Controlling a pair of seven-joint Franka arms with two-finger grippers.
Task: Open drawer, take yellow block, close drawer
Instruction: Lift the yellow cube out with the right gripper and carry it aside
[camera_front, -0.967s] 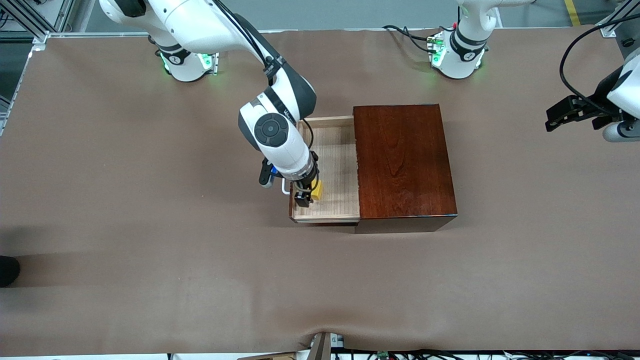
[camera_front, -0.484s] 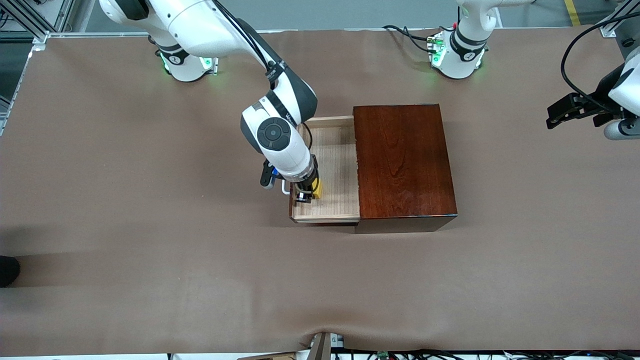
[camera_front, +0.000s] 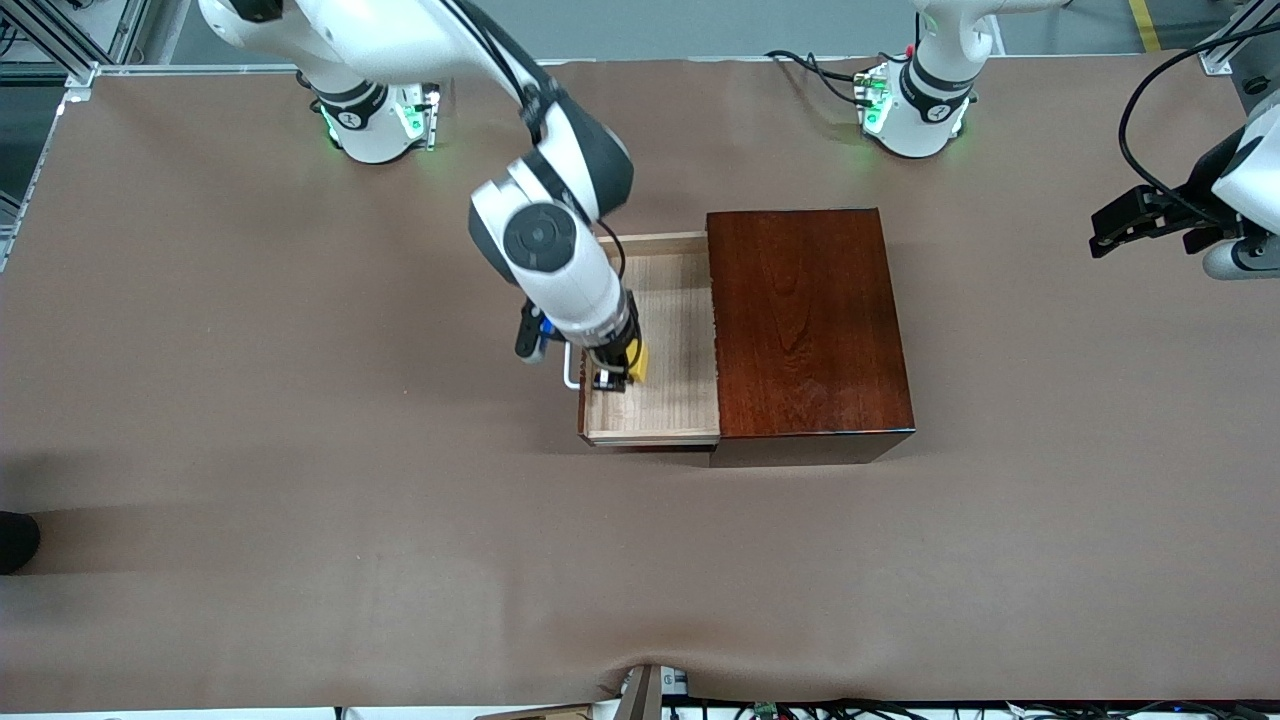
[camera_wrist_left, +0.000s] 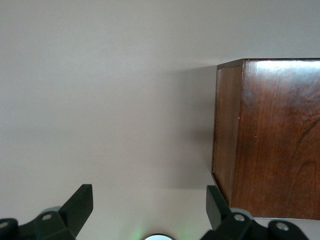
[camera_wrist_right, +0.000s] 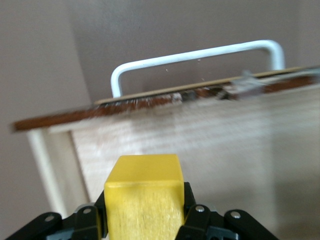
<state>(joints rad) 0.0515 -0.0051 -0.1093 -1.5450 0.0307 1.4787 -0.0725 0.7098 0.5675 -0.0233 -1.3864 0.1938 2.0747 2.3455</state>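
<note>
The yellow block (camera_front: 635, 361) is being gripped between the right pincer's (camera_front: 612, 378) 2 fingers over the open drawer (camera_front: 660, 400); the left pincer (camera_wrist_left: 145, 212) is being held open, waiting.

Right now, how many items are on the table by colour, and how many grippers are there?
Yellow: 1, the yellow block, held by the right gripper over the open drawer.
Dark reddish-brown: 1, the wooden box with that drawer.
Grippers: 2; the left gripper waits, fingers open, at its own end of the table.
Total: 4
</note>
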